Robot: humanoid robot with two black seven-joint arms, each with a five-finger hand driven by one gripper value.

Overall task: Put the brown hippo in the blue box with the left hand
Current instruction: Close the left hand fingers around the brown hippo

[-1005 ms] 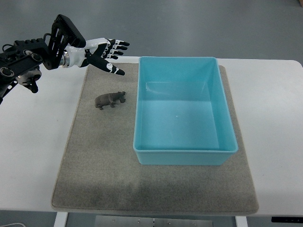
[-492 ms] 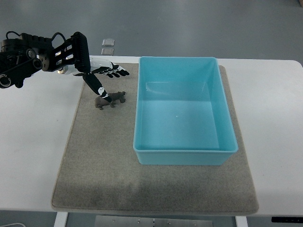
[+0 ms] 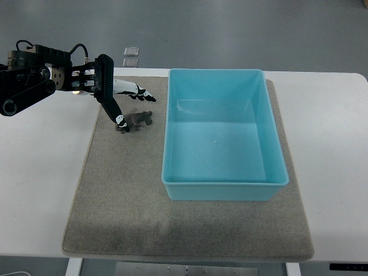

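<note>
The brown hippo (image 3: 137, 121) stands on the grey mat (image 3: 115, 190), just left of the blue box (image 3: 224, 135). My left hand (image 3: 127, 104) reaches in from the upper left and hangs right over the hippo. Its fingers are spread: the thumb (image 3: 118, 118) points down at the hippo's rear, and the other fingers (image 3: 141, 94) stretch out behind the animal. Nothing is grasped. The box is open-topped and holds nothing. The right arm is out of view.
The white table (image 3: 40, 172) carries the mat and box. Two small clear squares (image 3: 131, 56) lie on the floor beyond the table's far edge.
My left hand has come down and toward the hippo, from hovering above the mat's far edge to just over the animal. The hippo has not moved.
</note>
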